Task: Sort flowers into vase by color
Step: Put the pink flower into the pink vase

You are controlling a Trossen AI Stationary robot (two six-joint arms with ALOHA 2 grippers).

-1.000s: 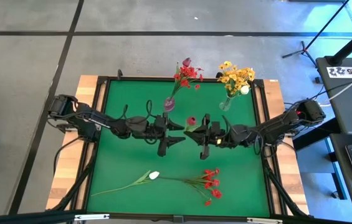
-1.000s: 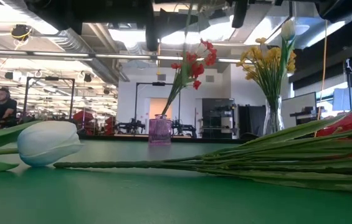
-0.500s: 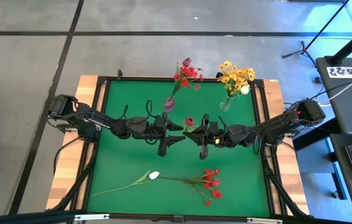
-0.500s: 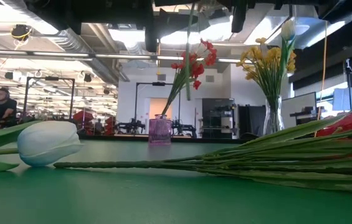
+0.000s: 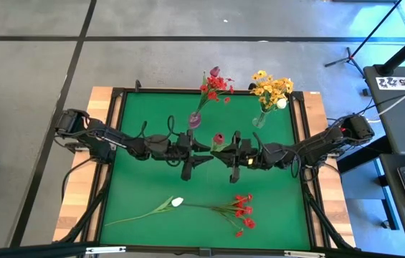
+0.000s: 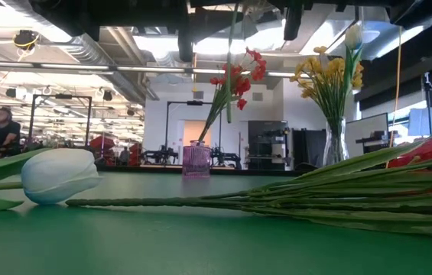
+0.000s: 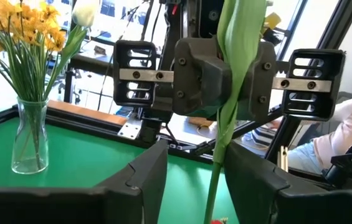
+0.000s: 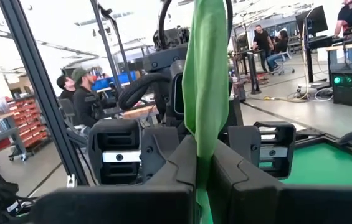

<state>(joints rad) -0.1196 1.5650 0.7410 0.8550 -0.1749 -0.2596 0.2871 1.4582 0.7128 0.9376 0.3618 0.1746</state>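
Gripping the dark pink-red tulip [image 5: 219, 137] by its green stem, right claw [image 5: 225, 153] clenched, mid-surface above the green surface [image 5: 145, 186] | left claw [image 5: 203, 152] released, facing it, stem between its fingers | white tulip [image 5: 177, 202] and red spray [image 5: 241, 212] lying near the front edge

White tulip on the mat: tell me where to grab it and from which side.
Grip the white tulip mid-stem, from straight above. It lies flat, the stem running from the bloom toward the left corner; the bloom end sits near the red spray's stems. Set the pincer across the stem.
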